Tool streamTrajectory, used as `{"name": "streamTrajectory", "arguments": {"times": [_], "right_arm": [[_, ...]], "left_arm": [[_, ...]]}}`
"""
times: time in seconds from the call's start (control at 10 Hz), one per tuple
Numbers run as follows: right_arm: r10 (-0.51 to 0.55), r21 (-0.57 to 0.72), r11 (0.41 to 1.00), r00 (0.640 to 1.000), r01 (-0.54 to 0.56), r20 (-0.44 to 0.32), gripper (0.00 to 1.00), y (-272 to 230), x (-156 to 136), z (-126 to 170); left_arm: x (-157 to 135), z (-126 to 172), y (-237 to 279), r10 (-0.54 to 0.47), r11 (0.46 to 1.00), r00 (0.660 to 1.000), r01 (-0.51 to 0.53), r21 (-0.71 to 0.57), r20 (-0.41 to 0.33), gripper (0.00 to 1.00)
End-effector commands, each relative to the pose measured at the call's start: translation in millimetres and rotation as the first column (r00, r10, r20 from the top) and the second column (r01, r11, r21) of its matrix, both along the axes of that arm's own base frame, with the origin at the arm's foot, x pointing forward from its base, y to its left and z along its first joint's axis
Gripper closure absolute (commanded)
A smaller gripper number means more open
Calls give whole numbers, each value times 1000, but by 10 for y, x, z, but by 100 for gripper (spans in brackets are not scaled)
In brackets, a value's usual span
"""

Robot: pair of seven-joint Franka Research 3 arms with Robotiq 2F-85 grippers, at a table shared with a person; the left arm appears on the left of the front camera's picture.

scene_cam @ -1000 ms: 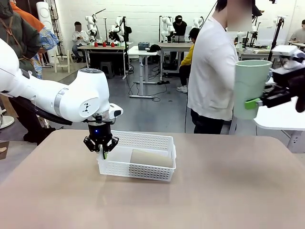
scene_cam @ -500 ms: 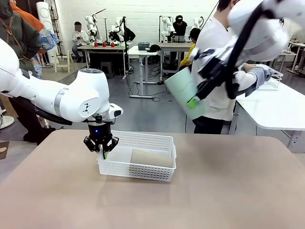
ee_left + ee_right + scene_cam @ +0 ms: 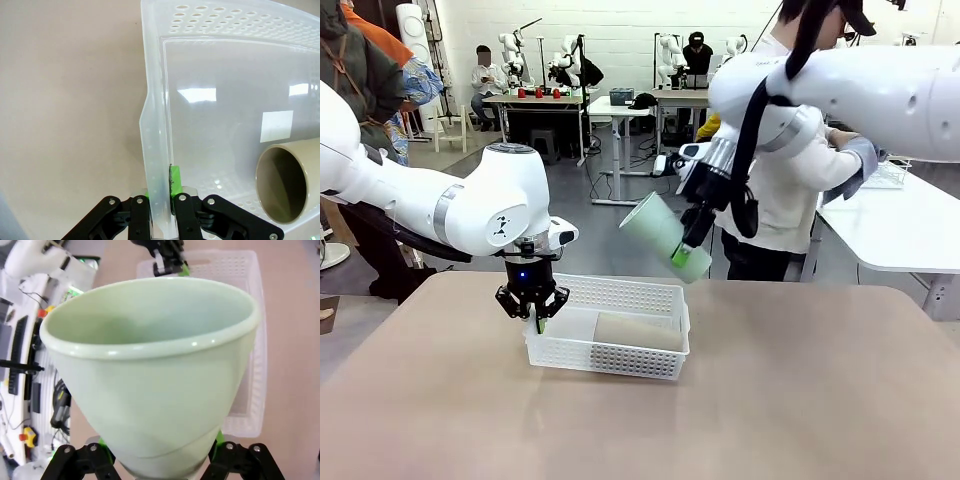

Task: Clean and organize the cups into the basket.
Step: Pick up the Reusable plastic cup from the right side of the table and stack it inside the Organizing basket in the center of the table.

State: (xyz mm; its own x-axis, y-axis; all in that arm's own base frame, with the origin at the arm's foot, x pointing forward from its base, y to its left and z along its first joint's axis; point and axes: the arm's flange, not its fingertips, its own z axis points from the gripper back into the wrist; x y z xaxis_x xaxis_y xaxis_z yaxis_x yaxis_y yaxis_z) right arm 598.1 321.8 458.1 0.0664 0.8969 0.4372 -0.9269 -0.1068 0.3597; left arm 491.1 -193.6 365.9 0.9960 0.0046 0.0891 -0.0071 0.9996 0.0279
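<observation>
- Roughly halfway, we'd say: one cup is in, one is on its way, nothing is tidied up yet.
- The left gripper (image 3: 532,301) has its jaws pressed together on the basket (image 3: 620,290), one finger on each side of the end wall. We read that as holding it steady on the table (image 3: 800,400).
- The tan cup (image 3: 636,331) is already inside. It lies on its side on the basket floor, just past the wall those jaws pinch, off to one side of them, with its open mouth facing the left wrist.
- The right gripper (image 3: 685,246) is clamped on the mint cup (image 3: 662,232), a green pad on either side near its narrow end, with the wide rim tilted back toward the wrist.
- That cup hangs tilted in the air. Seen from between the right jaws, the basket sits beyond and below it, well apart.
- What's left, by our guess: bring the mint cup down, lay it beside the tan one in the free space nearer the left jaws, then let go.
- We can't tell whether more cups are coming.
</observation>
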Motion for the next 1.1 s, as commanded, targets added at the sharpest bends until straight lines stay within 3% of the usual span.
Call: {"name": "streamTrajectory", "arguments": {"times": [0.0,0.5,1.0], "right_arm": [[16,-33,999,997,-14,76,19,119,18,-163],[-18,-133,990,985,42,174,19,467,147,-584],[21,-147,989,992,-3,125,19,582,153,-819]], "left_arm": [[11,26,-3,1,1000,1000,-1,-1,6,100],[11,26,-3,1,1000,1000,-1,-1,6,100],[11,26,-3,1,1000,1000,-1,-1,6,100]]}}
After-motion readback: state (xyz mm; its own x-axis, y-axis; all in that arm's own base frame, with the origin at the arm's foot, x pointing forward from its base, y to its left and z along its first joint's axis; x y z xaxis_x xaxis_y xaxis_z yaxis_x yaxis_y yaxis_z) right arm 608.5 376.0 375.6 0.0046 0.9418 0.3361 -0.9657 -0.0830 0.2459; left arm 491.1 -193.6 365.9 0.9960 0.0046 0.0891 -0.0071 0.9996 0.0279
